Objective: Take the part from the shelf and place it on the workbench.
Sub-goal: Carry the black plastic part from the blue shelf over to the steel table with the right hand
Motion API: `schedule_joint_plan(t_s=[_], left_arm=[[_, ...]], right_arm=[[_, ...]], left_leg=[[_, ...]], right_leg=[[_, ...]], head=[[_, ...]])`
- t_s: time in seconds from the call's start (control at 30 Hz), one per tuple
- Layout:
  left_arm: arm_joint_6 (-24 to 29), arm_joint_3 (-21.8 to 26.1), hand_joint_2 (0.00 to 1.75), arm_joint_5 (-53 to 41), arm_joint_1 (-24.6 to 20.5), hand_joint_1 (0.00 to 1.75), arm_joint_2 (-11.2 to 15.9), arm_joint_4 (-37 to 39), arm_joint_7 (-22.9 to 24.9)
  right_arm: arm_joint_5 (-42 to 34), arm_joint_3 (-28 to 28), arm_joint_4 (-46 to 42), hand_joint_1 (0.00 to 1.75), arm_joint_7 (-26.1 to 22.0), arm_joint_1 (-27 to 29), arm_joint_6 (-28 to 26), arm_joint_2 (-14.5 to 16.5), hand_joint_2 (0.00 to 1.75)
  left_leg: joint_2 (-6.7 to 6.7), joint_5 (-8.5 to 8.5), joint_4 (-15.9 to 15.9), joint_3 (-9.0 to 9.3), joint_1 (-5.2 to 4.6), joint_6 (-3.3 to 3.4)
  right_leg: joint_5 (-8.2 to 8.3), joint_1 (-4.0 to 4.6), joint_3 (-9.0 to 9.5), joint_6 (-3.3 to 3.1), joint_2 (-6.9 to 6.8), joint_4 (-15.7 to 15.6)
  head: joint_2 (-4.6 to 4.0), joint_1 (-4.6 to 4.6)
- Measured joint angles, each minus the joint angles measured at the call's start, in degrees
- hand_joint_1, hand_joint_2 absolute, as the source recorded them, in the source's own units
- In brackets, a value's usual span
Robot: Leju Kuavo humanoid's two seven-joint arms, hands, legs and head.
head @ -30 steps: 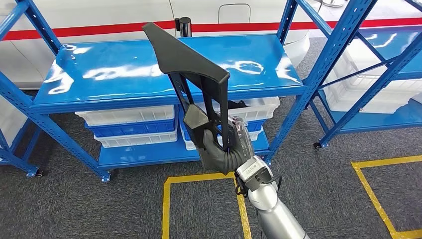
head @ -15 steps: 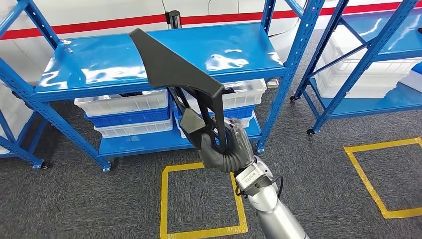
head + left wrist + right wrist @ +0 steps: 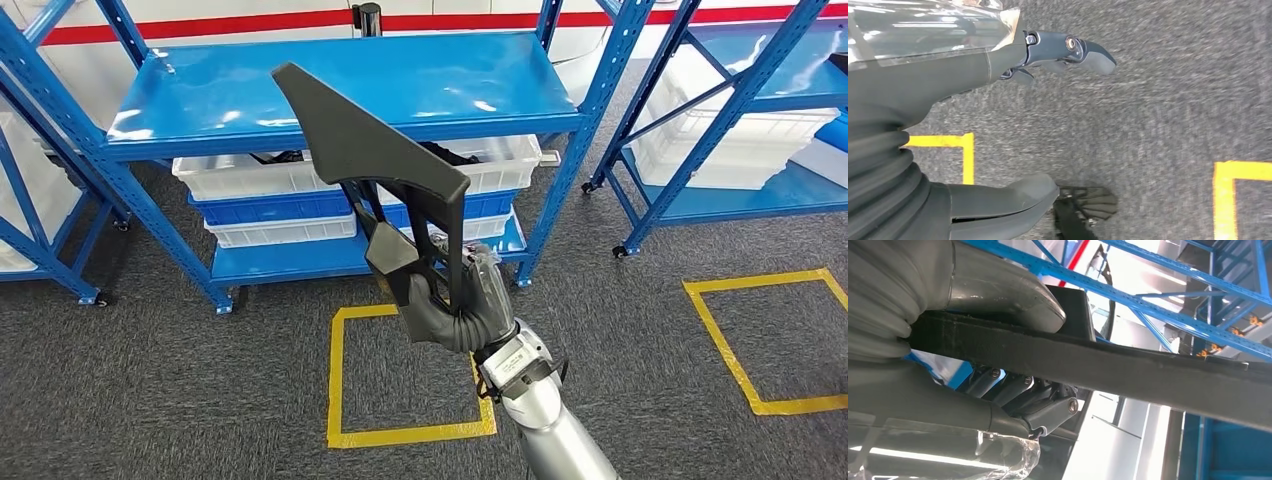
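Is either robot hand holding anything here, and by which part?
The right robot hand grips the black part by a narrow bar at its lower end. The left robot hand holds nothing.

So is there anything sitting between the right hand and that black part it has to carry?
No. The right hand already grips the black triangular plastic part by its frame, lifted clear in front of the blue metal shelf. The workbench isn't visible, so that path can't be judged.

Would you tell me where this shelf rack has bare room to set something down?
The top blue shelf is bare between its uprights. The lower shelf is crowded with stacked white and blue bins. The robot hand holds the black part.
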Motion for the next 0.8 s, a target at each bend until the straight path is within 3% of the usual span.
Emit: schedule_joint_plan(t_s=[0.07,0.13,0.2,0.27,0.33,0.37,0.43,0.5,0.53,0.57,0.63,0.7,0.73,0.8], left_arm=[[-0.2,0.0,1.75,0.0,0.0,0.00,0.0,0.0,-0.6],[-0.4,0.0,1.75,-0.2,0.0,0.00,-0.1,0.0,-1.5],[-0.5,0.0,1.75,-0.4,-0.1,0.00,-0.1,0.0,-2.1],[-0.5,0.0,1.75,-0.5,-0.2,0.00,0.0,0.0,-2.4],[-0.5,0.0,1.75,-0.5,-0.1,0.00,0.1,0.0,-2.5],[-0.5,0.0,1.75,-0.5,-0.1,0.00,0.1,0.0,-2.5],[-0.5,0.0,1.75,-0.6,0.0,0.00,0.1,0.0,-2.5],[-0.5,0.0,1.75,-0.6,0.0,0.00,0.1,0.0,-2.5],[-0.5,0.0,1.75,-0.6,0.0,0.00,0.1,0.0,-2.5],[-0.5,0.0,1.75,-0.6,0.1,0.00,0.1,0.0,-2.5],[-0.5,0.0,1.75,-0.6,0.1,0.00,0.1,0.0,-2.3],[-0.5,0.0,1.75,-0.7,0.0,0.00,0.3,0.0,-2.2],[-0.5,0.0,1.75,-0.7,0.0,0.00,0.3,0.0,-2.1],[-0.5,0.0,1.75,-0.7,0.0,0.00,0.4,0.0,-2.1]], right_arm=[[0.0,-0.1,0.0,1.75,-0.3,0.5,0.0,-0.2,1.75],[0.3,-0.1,0.0,1.75,-0.6,0.8,0.0,-0.3,1.75],[0.8,-0.1,-0.1,1.75,-0.9,1.0,0.2,-0.3,1.75],[1.4,-0.2,-0.2,1.75,-0.9,1.2,0.4,-0.3,1.75],[1.7,-0.2,-0.2,1.75,-0.9,1.3,0.5,-0.3,1.75],[1.8,-0.1,-0.2,1.75,-0.9,1.3,0.6,-0.2,1.75],[1.8,-0.1,-0.2,1.75,-0.9,1.3,0.6,-0.1,1.75],[1.8,-0.1,-0.2,1.75,-0.9,1.5,0.6,-0.1,1.75],[1.8,-0.1,-0.2,1.75,-0.9,1.5,0.6,-0.1,1.75],[1.9,-0.1,-0.2,1.75,-0.9,1.6,0.6,-0.1,1.75],[2.0,-0.1,-0.2,1.75,-0.9,1.6,0.7,-0.1,1.75],[2.2,-0.1,-0.3,1.75,-0.9,1.6,0.8,0.0,1.75],[2.3,-0.1,-0.3,1.75,-0.9,1.5,0.8,0.0,1.75],[2.5,-0.1,-0.3,1.75,-0.8,1.5,1.0,0.1,1.75]], left_leg=[[0.04,1.52,0.0,-2.08,-0.04,-0.21],[-0.21,2.96,0.1,-3.92,-0.04,-0.72],[-0.62,4.32,0.2,-5.12,-0.24,-1.46],[-0.96,5.49,0.1,-5.43,-0.36,-2.13],[-1.26,5.82,0.1,-5.63,-0.02,-2.72],[-1.26,4.70,1.0,-6.09,0.17,-3.00],[-1.01,-0.15,6.4,-8.09,0.42,-3.55],[-0.83,-4.46,14.2,-10.43,0.52,-4.12],[-0.74,-5.16,16.5,-10.73,0.57,-4.29],[-0.61,-4.81,16.7,-9.85,0.60,-4.33],[0.20,-2.32,10.6,-4.89,0.58,-3.99],[1.60,-1.02,3.5,-0.07,0.14,-3.26],[2.02,-1.05,1.6,0.93,-0.14,-2.86],[1.71,-1.15,0.8,0.80,-0.52,-2.08]], right_leg=[[0.47,-0.03,1.52,1.08,0.02,2.1],[2.62,-0.09,6.85,1.88,0.40,-3.5],[1.96,0.02,13.12,1.32,1.44,-12.0],[0.67,0.25,15.46,0.37,1.85,-16.1],[1.36,-0.05,14.88,-0.66,1.09,-16.0],[1.82,-0.21,14.62,-1.32,0.65,-16.0],[2.73,-0.34,13.85,-2.29,-0.27,-16.0],[3.43,-0.16,13.04,-2.52,-1.03,-15.9],[3.69,-0.09,12.73,-2.42,-1.39,-15.9],[3.90,-0.05,12.51,-2.29,-1.73,-15.8],[4.08,0.01,12.38,-2.04,-2.44,-15.7],[4.15,0.33,12.25,-1.84,-3.21,-15.6],[4.19,0.51,12.16,-1.65,-3.57,-15.6],[4.32,0.74,11.97,-1.08,-4.29,-15.7]], head=[[0.00,0.01],[0.00,0.01],[0.00,-0.06],[-0.01,-0.14],[-0.01,-0.20],[-0.01,-0.26],[0.00,-0.31],[0.00,-0.33],[0.00,-0.34],[-0.01,-0.34],[-0.01,-0.35],[0.00,-0.30],[0.00,-0.28],[0.00,-0.26]])
